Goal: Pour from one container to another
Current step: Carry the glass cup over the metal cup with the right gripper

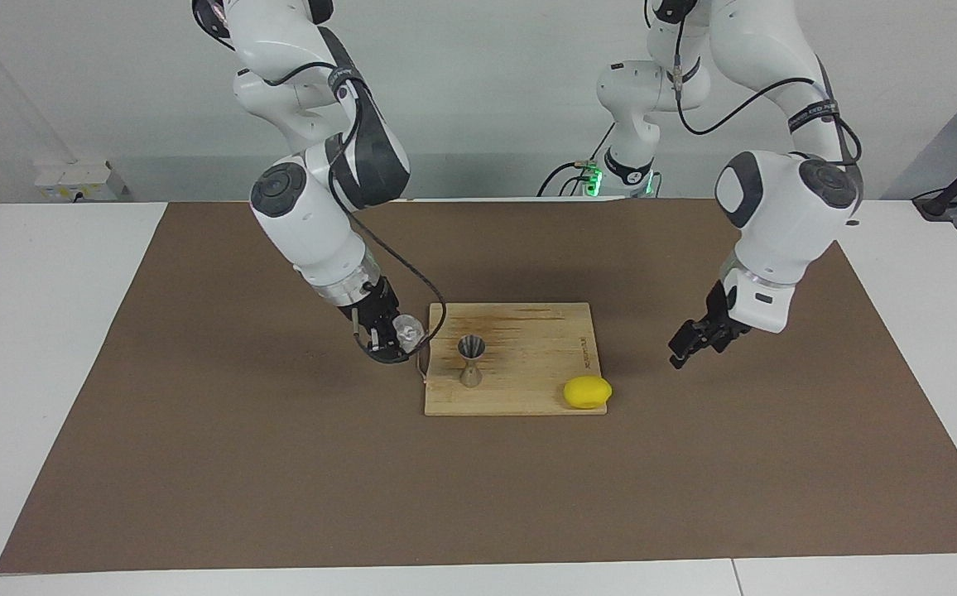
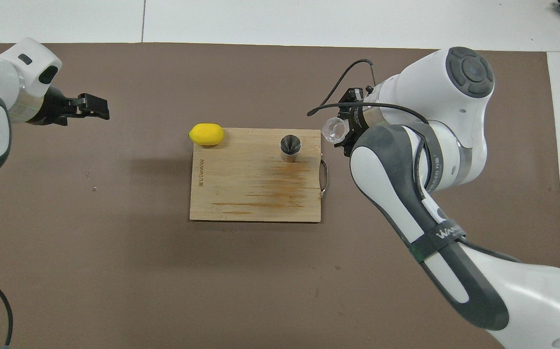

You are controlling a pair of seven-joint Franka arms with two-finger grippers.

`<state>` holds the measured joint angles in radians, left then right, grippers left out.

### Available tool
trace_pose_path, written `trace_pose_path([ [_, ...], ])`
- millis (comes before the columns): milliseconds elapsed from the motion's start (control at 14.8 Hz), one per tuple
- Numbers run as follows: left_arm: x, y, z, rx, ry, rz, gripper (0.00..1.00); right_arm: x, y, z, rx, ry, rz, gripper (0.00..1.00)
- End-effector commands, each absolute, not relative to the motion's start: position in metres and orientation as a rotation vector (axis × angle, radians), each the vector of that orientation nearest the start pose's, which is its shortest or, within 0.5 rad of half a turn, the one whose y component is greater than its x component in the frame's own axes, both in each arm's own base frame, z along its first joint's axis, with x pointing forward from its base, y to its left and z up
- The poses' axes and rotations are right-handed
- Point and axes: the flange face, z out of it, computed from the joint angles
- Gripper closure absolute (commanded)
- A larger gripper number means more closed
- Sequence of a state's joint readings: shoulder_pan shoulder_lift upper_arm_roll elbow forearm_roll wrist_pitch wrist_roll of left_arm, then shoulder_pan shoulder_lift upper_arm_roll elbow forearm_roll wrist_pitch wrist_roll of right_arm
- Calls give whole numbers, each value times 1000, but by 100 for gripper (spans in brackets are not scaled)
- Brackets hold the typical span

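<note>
A clear ribbed glass cup [image 1: 409,332] [image 2: 334,130] hangs tilted in the air with my right gripper [image 1: 394,341] [image 2: 342,134] shut on it. It is just off the wooden board's [image 1: 528,327] [image 2: 251,194] edge, at the right arm's end. The silver hourglass jigger [image 1: 471,361] [image 2: 290,146] stands upright on the board, a short way from the cup. My left gripper [image 1: 688,348] [image 2: 92,105] hangs open with nothing in it, over the brown mat off the board's other end.
A yellow lemon [image 1: 587,391] [image 2: 206,134] lies at the board's corner toward the left arm's end. A metal handle [image 1: 421,364] [image 2: 326,177] sticks out from the board's edge under the right gripper. The brown mat [image 1: 478,497] covers the table.
</note>
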<state>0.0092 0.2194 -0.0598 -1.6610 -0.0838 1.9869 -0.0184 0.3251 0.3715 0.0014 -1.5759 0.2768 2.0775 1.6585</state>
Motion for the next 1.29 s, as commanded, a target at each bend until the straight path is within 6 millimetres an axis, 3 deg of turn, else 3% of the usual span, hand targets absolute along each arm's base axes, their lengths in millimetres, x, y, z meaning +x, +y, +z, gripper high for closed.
trace_pose_path([
  [0, 607, -32, 537, -3183, 139, -127, 0, 657, 244, 443, -2175, 1949, 171, 67],
  [271, 561, -43, 595, -3170, 186, -131, 0, 660, 263, 431, -2222, 1980, 94, 67],
  [542, 551, -37, 629, -3110, 248, 10, 0, 658, 292, 429, -2270, 1962, 27, 67],
  [949, 550, -34, 623, -3132, 226, -2, 0, 648, 315, 432, -2309, 1930, -49, 67],
  [1220, 551, -31, 622, -3162, 218, -15, 0, 645, 316, 431, -2359, 1915, -114, 67],
])
